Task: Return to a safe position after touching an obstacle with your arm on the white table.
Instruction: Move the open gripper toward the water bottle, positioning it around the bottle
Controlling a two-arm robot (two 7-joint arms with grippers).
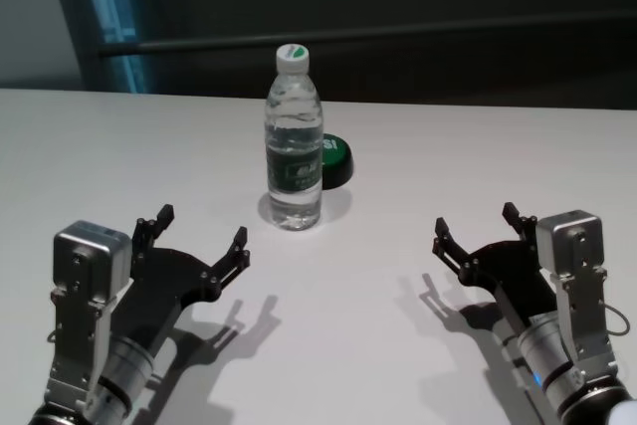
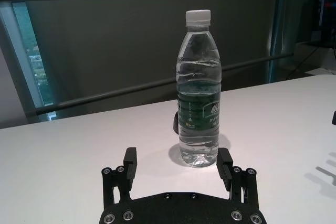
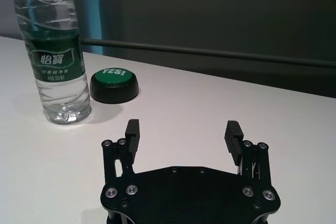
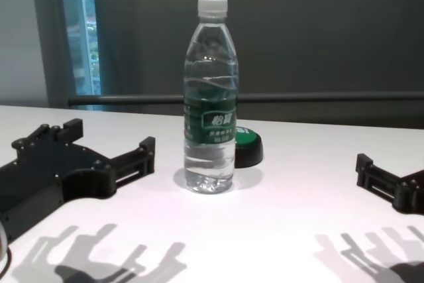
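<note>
Two grippers, left (image 1: 202, 238) and right (image 1: 476, 229), jaws released | one bottle (image 1: 294, 141) upright | one green button (image 1: 334, 159) | white table (image 1: 398, 166)

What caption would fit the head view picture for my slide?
Water bottle stands upright on white table, green button behind it, left gripper and right gripper open nearby.

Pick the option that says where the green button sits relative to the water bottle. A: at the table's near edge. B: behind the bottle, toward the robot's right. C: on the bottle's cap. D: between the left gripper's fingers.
B: the green button sits on the white table just behind the water bottle, to its right.
</note>
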